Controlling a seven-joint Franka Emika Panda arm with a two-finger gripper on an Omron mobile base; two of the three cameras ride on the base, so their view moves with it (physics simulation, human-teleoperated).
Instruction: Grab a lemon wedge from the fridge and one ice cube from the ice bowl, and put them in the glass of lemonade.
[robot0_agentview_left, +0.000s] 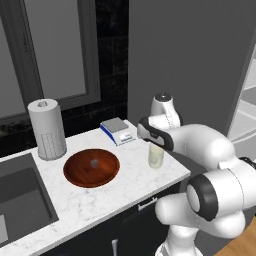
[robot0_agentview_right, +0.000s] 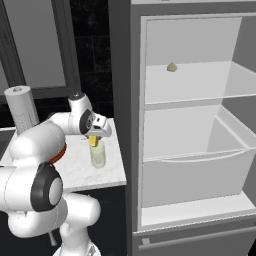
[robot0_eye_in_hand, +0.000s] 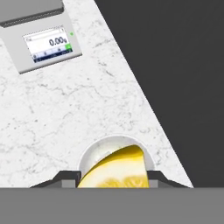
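Nearby, scale and paper-towel roll flank the ice bowl.

- A white marble-patterned counter lies beneath the jaws, over dark cabinet fronts with a small metal pull.
- A dark rectangular sink is set into the counter well to the left of the jaws.
- A grey-framed window fills the wall beyond and left of the jaws, with dark tiled wall beside it.
- A white perforated paper-towel cylinder stands far left of the jaws, near the window.
- A small digital scale sits on the counter just beyond the jaws.
- A strip of wooden floor shows low to the right.
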